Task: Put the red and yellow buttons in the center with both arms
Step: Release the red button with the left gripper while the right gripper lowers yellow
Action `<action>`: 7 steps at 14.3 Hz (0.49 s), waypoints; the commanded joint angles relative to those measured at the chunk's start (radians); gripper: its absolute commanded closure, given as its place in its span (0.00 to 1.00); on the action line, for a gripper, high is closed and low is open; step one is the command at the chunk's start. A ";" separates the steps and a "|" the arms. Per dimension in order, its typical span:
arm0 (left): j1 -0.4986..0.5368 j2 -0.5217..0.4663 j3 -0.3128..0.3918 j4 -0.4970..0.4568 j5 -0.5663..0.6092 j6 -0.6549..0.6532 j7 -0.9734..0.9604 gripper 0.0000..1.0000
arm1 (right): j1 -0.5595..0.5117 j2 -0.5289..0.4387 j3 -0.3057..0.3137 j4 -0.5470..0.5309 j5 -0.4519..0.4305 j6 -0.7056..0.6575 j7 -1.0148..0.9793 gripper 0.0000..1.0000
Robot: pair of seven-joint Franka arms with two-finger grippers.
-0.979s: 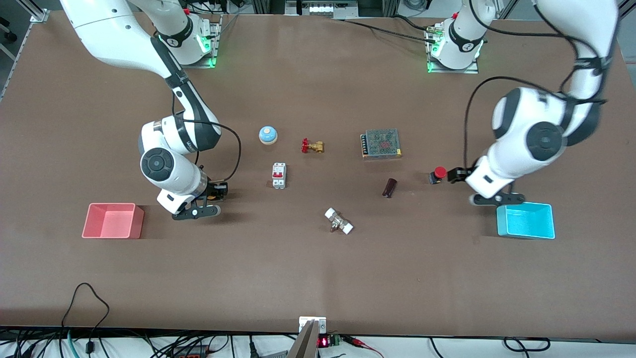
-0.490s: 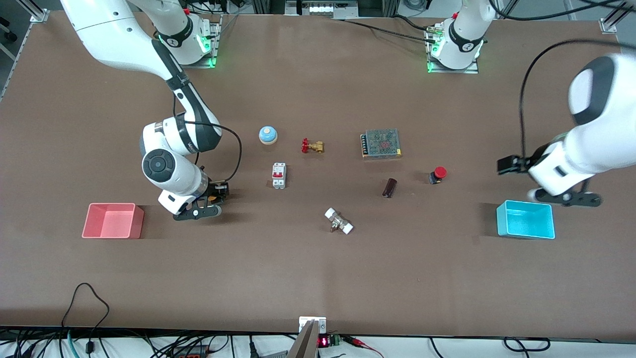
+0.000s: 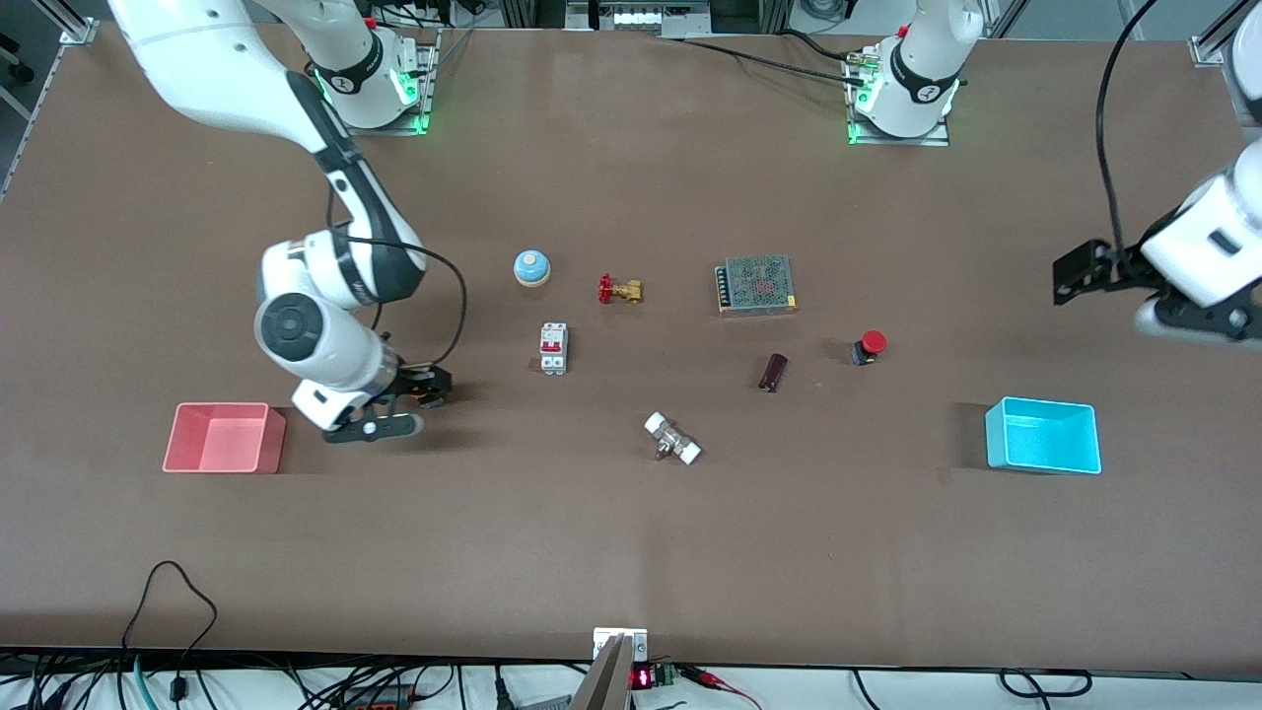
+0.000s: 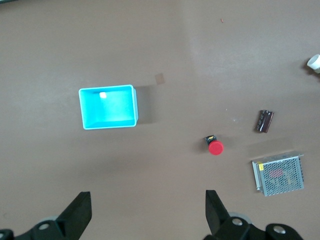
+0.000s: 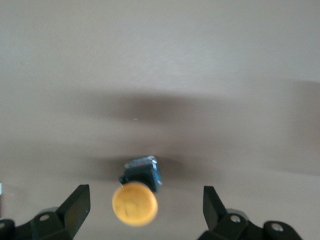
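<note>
Right claw [image 5: 142, 210] wide open astride yellow button [image 5: 136, 200], seemingly untouched; left claw [image 4: 147, 212] open, empty.

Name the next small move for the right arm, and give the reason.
Probably back the right gripper off, up and away. Its fingers stand open on either side of the yellow button, which rests on the tabletop, so it looks released. The red button lies free, and the left gripper is open, high above it.

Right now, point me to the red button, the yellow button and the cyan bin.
red button [image 3: 874, 341], front view, on its red cap.
yellow button [image 5: 134, 203], right wrist view, on its yellow cap.
cyan bin [image 3: 1043, 461], front view, on its near wall.
</note>
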 commanded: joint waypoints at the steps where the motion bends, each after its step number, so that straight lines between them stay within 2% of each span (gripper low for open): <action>1: -0.024 -0.076 0.029 -0.110 -0.012 0.031 0.013 0.00 | -0.069 -0.103 0.008 0.056 0.076 -0.159 -0.027 0.00; 3: -0.024 -0.076 0.026 -0.101 -0.012 -0.003 0.023 0.00 | -0.127 -0.180 0.005 0.069 0.117 -0.233 -0.089 0.00; 7: -0.026 -0.075 0.024 -0.093 -0.012 -0.006 0.016 0.00 | -0.193 -0.326 0.000 0.072 0.078 -0.356 -0.131 0.00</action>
